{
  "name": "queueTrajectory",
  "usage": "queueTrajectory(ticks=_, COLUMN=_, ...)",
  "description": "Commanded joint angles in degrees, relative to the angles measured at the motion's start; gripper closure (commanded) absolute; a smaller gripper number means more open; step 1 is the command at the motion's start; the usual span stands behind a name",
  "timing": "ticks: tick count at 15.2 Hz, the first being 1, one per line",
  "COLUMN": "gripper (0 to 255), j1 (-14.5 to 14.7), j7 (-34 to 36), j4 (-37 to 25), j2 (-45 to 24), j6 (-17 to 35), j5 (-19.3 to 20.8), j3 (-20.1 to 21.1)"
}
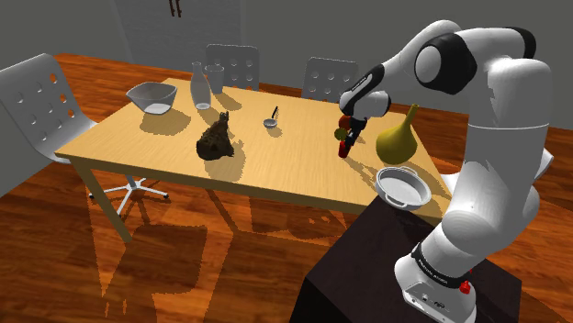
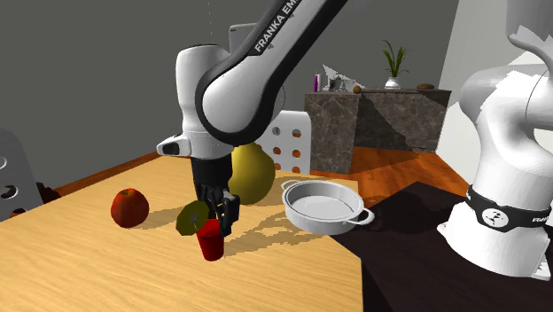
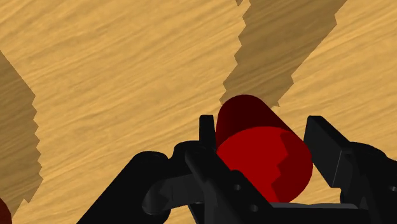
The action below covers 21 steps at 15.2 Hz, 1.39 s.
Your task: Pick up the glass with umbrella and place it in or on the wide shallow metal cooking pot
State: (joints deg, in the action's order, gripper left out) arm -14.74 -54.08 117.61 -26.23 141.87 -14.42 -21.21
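Note:
A red glass [image 2: 210,241] with an olive umbrella [image 2: 192,217] at its rim sits between my gripper's [image 2: 216,211] black fingers, which are still open around it. In the wrist view the red glass [image 3: 264,159] fills the gap of the gripper [image 3: 264,137], low over the wooden table top. From the shoulder camera the gripper [image 1: 348,139] and glass [image 1: 342,149] are near the table's right end. The wide shallow metal pot [image 1: 382,188] stands at the table corner nearest the stand; it is to the right of the glass in the second exterior view, pot [image 2: 319,221].
A yellow pear-shaped vase [image 1: 396,139] stands just behind the pot, and a red apple [image 2: 129,207] lies beside the glass. Further along the table [image 1: 275,165] are a dark brown figure [image 1: 216,139], a small ladle [image 1: 272,120], a bowl [image 1: 151,96] and glass bottles [image 1: 201,87]. Chairs surround the table.

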Motion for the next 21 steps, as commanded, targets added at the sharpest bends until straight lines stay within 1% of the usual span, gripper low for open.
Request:
queueTrajectory(ticks=1, gripper=255, j1=0.0, j7=0.0, j4=0.0, j2=-0.1, j6=0.0, j5=0.0, j3=0.0)
queueTrajectory(ticks=5, gripper=255, j1=0.5, j7=0.7, j4=0.0, j2=1.7, j6=-1.7, j5=1.0, j3=-0.7)
queueTrajectory(ticks=21, gripper=255, j1=2.6, j7=4.1, j4=-2.0, j2=10.2, j6=-11.5, j5=6.2, j3=-3.4)
